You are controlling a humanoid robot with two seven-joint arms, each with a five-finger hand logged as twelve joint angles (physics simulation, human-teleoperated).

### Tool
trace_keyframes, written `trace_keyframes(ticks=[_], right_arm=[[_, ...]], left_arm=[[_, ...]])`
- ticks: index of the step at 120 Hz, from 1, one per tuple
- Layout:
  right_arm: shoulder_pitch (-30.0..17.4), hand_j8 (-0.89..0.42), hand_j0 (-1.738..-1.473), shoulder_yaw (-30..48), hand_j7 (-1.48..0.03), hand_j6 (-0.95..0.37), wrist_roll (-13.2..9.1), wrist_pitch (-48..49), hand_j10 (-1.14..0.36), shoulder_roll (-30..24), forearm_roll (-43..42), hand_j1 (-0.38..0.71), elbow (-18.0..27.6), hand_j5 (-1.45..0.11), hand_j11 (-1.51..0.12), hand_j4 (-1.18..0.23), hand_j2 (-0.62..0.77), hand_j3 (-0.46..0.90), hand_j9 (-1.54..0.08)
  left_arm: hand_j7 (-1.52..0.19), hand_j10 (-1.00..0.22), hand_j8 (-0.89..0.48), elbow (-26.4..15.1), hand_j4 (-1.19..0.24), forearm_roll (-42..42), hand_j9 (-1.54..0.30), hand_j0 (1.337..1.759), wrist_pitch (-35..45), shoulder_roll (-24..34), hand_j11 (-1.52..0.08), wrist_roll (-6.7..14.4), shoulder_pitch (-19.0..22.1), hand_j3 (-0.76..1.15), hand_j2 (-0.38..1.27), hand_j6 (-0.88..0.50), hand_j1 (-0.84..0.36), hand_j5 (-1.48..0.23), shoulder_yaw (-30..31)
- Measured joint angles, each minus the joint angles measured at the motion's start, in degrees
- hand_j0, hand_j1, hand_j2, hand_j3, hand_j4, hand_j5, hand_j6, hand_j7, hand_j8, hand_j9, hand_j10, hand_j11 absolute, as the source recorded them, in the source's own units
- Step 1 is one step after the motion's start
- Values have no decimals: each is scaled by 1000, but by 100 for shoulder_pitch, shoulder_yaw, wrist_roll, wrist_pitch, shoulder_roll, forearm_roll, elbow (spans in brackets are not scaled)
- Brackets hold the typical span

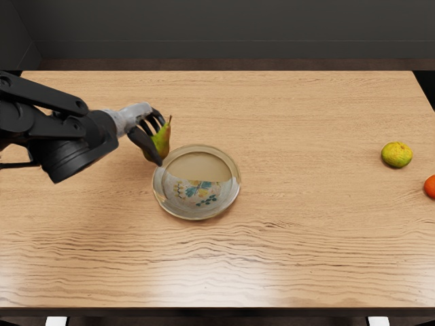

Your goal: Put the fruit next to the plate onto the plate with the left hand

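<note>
One plate [197, 166]; left hand [139, 125] clasps one pear [162, 138]; one green fruit [397, 154], one orange [430, 186].

Left hand [145, 129] tight around pear [162, 138].

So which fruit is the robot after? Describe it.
Find the patterned plate on the table. At its upper-left rim the left hand grips a pear. It is tapered with a stem, unlike the round yellow-green fruit and the orange far right.

The grey-backed left hand [139, 123] has black fingers [146, 143]; between them sits a yellow-green pear [162, 139] tinged orange. Just beside the fingertips, a glossy round plate [196, 216] shows blue, green and yellow flowers on cream.
</note>
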Motion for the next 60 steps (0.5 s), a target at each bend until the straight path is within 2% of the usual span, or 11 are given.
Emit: trace_keyframes(ticks=[16, 29, 48, 53, 60], right_arm=[[0, 0, -1658, 0, 0, 0, 0, 0, 0, 0, -1, -349, -1, 0, 0, 0, 0, 0, 0], [0, 0, -1658, -1, 0, 0, 0, 1, 0, 0, -1, -349, -2, 0, 0, 0, 0, 0, 0], [0, 0, -1658, 0, 0, 0, 0, 0, 0, 0, 0, -349, -1, 0, 0, 0, 0, 0, 0], [0, 0, -1658, -1, 0, 0, 0, 0, 0, 0, 1, -349, -1, 0, 0, 0, 0, 0, 0], [0, 0, -1658, -1, 0, 0, 0, 1, 0, 0, 1, -349, -1, 0, 0, 0, 0, 0, 0]], left_arm=[[-1135, -611, -372, -40, -523, -111, -1130, 1653, -817, -193, -1094, -10, 69, 0, 608, -345, -344, -1179, -394], [-1141, -619, -365, -43, -534, -142, -1143, 1654, -1023, -256, -1088, -13, 72, 0, 612, -348, -338, -1203, -538], [-1120, -636, -400, 15, -572, -150, -1130, 1654, -1096, -248, -1081, -16, 15, 0, 530, -380, -283, -1196, -591], [-1031, -614, -403, 33, -550, -154, -1042, 1655, -1082, -234, -998, -21, 15, 0, 483, -386, -257, -1098, -588], [-792, -475, -316, 55, -427, -145, -800, 1656, -1058, -230, -767, -31, 15, 0, 365, -304, -122, -843, -574]])
